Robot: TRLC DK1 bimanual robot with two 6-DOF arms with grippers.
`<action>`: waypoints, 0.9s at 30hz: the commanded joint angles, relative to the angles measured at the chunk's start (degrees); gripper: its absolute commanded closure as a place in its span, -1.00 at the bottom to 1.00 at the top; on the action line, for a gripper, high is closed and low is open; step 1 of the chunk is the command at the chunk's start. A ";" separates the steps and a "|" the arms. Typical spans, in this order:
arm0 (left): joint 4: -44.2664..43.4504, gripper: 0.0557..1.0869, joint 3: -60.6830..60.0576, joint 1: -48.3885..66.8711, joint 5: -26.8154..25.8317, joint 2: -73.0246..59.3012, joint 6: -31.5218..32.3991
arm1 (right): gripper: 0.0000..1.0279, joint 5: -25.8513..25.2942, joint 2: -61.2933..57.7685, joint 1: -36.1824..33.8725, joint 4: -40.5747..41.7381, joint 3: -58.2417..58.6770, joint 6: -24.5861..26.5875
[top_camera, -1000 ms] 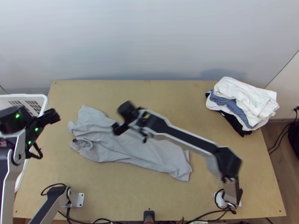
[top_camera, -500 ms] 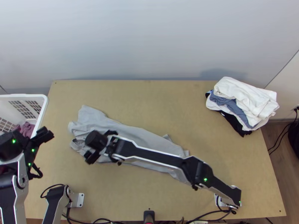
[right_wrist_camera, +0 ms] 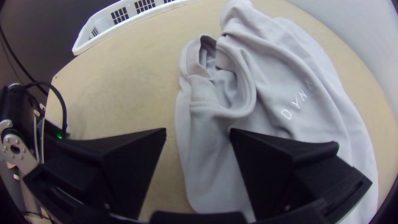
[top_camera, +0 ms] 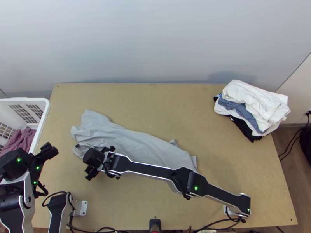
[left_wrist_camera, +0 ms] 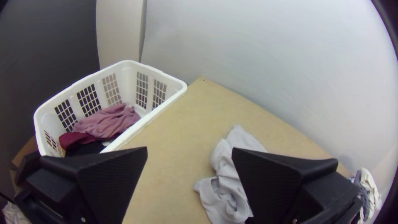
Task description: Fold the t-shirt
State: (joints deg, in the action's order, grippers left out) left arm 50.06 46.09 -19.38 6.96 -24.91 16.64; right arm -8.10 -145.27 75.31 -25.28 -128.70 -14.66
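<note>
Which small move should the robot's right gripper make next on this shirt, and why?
Probably the right gripper should ease down and close on the shirt's edge: its fingers are open, that edge shows between them, and the shirt lies rumpled and unfolded on the table.

Inspection count: two grippers, namely left gripper [top_camera: 47,152] and right gripper [top_camera: 99,162]; one t-shirt [top_camera: 136,145]; one table [top_camera: 175,101]; one basket [left_wrist_camera: 145,120]; at least three basket garments [left_wrist_camera: 108,121]; one clothes pile [top_camera: 252,103].
</note>
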 commanded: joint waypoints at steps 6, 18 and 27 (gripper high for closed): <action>-2.69 -0.92 -0.38 0.22 -0.02 -1.02 -0.56 | 0.94 -0.16 2.36 -1.83 0.05 -1.11 3.49; -4.27 -0.92 0.23 0.48 -0.28 -1.72 -0.38 | 0.94 -7.11 18.71 -8.42 -1.00 -1.81 5.25; -4.18 -0.92 -0.38 4.96 -0.63 -1.29 -0.12 | 0.94 -13.08 36.38 -20.99 -1.00 6.45 11.23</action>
State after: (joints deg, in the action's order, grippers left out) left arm 45.93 46.06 -17.54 6.72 -26.39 16.25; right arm -17.67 -121.25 62.92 -26.41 -127.87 -6.76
